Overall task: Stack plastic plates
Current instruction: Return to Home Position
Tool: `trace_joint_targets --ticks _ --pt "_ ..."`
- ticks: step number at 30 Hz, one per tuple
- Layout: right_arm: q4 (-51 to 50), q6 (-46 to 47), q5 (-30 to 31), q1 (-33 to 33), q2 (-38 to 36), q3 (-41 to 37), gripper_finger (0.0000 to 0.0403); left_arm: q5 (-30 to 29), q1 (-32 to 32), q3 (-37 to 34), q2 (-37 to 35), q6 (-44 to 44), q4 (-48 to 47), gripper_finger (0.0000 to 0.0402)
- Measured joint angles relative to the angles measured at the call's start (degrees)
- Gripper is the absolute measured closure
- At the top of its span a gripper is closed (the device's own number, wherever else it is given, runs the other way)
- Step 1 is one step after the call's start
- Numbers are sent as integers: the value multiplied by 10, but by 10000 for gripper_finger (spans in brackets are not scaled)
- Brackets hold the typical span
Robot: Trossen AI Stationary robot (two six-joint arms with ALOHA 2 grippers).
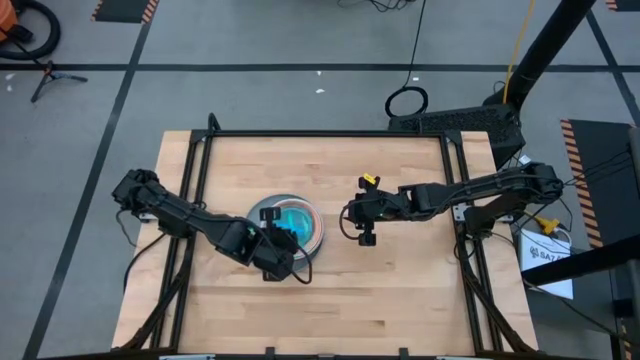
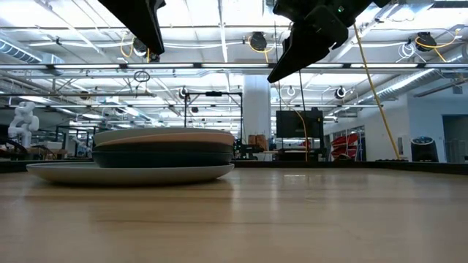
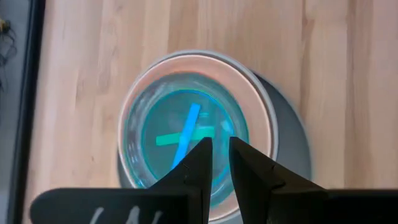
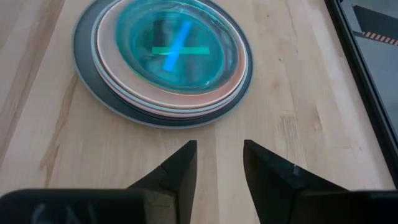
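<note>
The plastic plates form one stack left of the table's middle. A large grey plate rests on the wood at the bottom, with dark navy, pale and peach plates above it. A clear teal plate lies on top. My left gripper hovers above the near part of the stack; its fingers are a narrow gap apart and hold nothing. My right gripper hangs open above bare wood to the right of the stack. Both grippers are raised well above the table.
Bare wooden tabletop spreads around the stack, with free room on the near half and the right side. A black frame runs along the table's edges. Cables and a stand lie on the floor beyond the far edge.
</note>
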Motion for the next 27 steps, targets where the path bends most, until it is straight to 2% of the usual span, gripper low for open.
trace_joint_targets --ticks 7,12,15,20,24,27 --pt "0 -20 -2 0 0 0 277 -6 -1 -9 0 78 8 339" --pt "0 -49 -45 0 0 0 277 -10 -4 -76 -15 144 77 339" --pt "7 -61 -47 0 -5 -7 277 -10 -3 -140 -48 155 139 339" --pt "73 -88 -65 -2 -59 -76 277 -8 -3 -261 -168 147 236 339" --pt "139 -90 -85 -12 -147 -147 277 -6 1 -356 -288 153 326 339" --pt "187 -89 -124 -17 -217 -199 277 -6 6 -415 -375 172 387 339"
